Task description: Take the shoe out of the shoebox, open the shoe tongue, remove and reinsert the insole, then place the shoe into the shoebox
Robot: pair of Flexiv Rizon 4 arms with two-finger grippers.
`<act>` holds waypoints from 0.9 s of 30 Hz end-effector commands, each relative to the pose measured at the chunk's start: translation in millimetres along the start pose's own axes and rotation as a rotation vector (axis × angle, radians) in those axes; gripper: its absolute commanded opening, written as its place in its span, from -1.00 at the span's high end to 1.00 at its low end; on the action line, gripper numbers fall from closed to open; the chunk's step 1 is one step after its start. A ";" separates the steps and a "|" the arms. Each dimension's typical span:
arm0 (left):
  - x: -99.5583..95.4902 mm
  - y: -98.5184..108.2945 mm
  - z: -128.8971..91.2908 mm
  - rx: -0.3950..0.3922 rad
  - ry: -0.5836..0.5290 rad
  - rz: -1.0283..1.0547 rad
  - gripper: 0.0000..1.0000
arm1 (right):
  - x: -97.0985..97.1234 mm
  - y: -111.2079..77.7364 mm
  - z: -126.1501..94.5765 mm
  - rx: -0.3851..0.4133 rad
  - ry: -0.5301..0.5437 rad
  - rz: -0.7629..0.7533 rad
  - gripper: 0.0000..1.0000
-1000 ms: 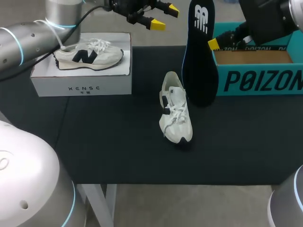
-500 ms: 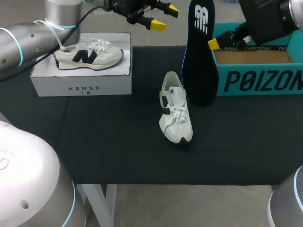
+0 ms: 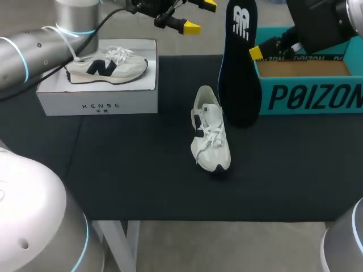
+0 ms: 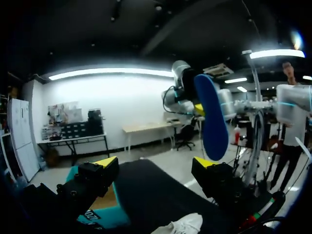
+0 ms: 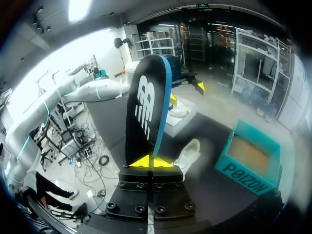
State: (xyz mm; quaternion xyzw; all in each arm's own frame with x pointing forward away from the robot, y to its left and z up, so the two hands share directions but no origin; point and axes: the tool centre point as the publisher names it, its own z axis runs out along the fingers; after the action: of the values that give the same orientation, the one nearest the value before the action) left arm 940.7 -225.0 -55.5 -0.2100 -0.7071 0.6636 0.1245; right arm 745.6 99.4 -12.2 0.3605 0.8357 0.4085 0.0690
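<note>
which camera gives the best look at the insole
The right wrist view: the whole insole stands upright, its lower end clamped in the right gripper. The head view shows its dark printed face, with the top at the frame edge. The left wrist view shows only its blue side, far ahead.

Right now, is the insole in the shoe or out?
Out. The right gripper holds the insole upright, apart from the shoe.
</note>
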 end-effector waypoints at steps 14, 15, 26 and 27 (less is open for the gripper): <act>28.7 -21.0 -15.5 -0.047 -0.568 0.725 -1.00 | -0.2 1.5 2.1 0.003 -0.001 0.001 1.00; 28.7 -21.0 -15.5 -0.047 -0.568 0.725 -1.00 | -0.2 1.5 2.1 0.003 -0.001 0.001 1.00; 37.8 -12.5 -12.4 0.002 -0.572 0.965 -1.00 | -0.2 1.5 2.1 0.003 -0.001 0.001 1.00; 37.9 -11.7 -12.5 -0.024 -0.571 0.999 -1.00 | -0.2 1.5 2.1 0.003 -0.001 0.001 1.00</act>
State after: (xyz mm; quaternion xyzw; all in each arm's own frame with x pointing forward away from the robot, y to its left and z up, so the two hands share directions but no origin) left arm 916.2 -198.3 -41.0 -0.3407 -0.6156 0.6582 -0.2677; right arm 745.6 99.4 -12.2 0.3605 0.8358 0.4085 0.0690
